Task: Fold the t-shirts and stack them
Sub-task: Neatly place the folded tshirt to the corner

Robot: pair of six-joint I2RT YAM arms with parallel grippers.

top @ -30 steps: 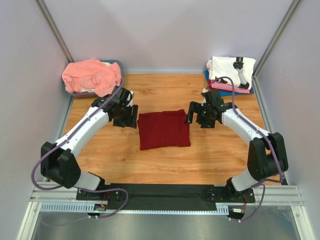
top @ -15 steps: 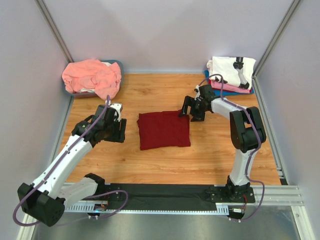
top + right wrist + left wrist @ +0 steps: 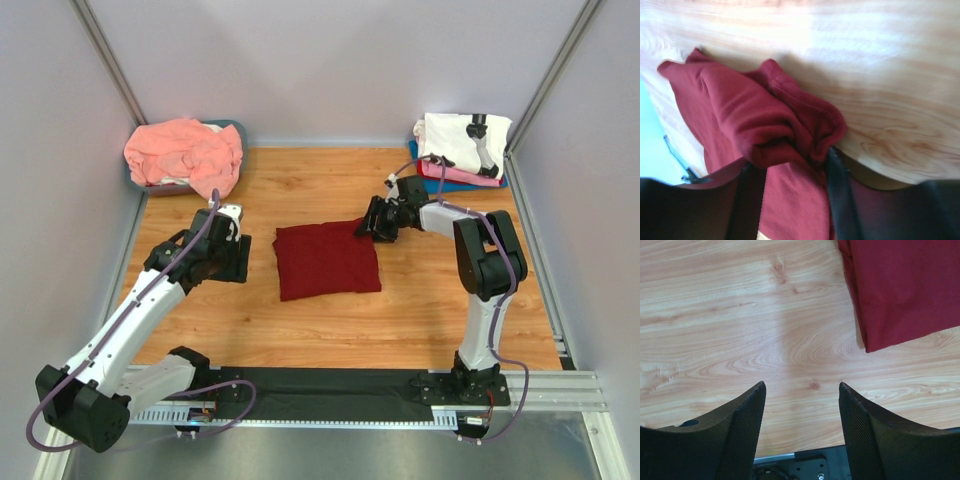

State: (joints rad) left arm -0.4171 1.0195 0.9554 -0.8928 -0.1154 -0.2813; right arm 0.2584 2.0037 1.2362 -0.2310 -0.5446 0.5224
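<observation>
Red shirt point(image 3: 326, 262): folded, flat at middle of table point(image 3: 420, 310) | Right gripper point(image 3: 374, 228): closing on its far right corner, cloth bunched between fingers point(image 3: 837, 185) | Left gripper point(image 3: 800, 390): spread wide, empty, over wood just left of shirt | Salmon shirt point(image 3: 185, 152): heaped far left | White shirt point(image 3: 455, 138): tops stack point(image 3: 468, 177) far right.

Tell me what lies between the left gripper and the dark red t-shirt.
Only bare wooden table. In the left wrist view, plain wood separates the open left gripper from the corner of the dark red t-shirt. The top view agrees.
</observation>
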